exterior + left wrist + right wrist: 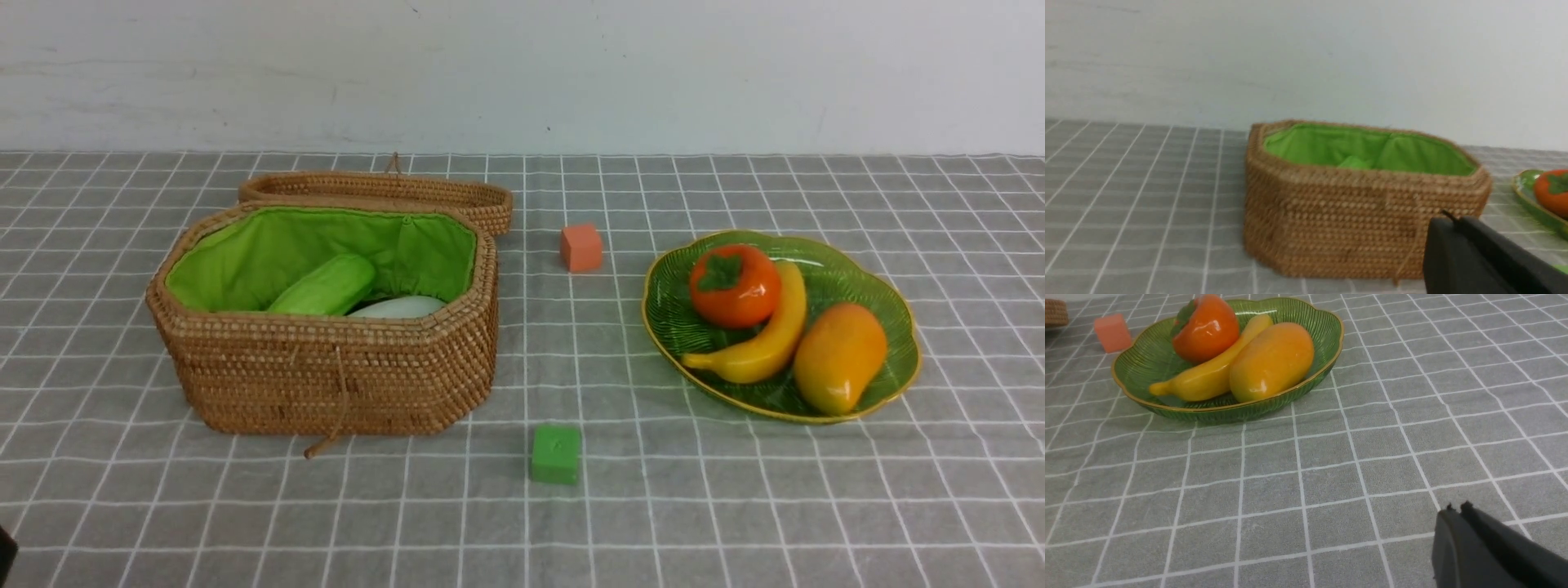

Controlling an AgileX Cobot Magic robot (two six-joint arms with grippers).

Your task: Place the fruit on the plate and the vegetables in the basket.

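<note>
green cube (556,454), basket (326,384), fruit (775,327) on plate (890,384)

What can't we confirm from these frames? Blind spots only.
- Eggplant: not visible in any view; the basket front wall hides the floor.
- Radish: front view, only a white sliver above the wall.
- Cucumber: lower end hidden by the wall; left wrist view too blurred.
- Left gripper, right gripper: cut off by frame edge; arms unseen in front view.

Woven wicker basket (326,376), glossy fruit (838,356), ribbed glass plate (890,327), matt cloth (735,506).
</note>
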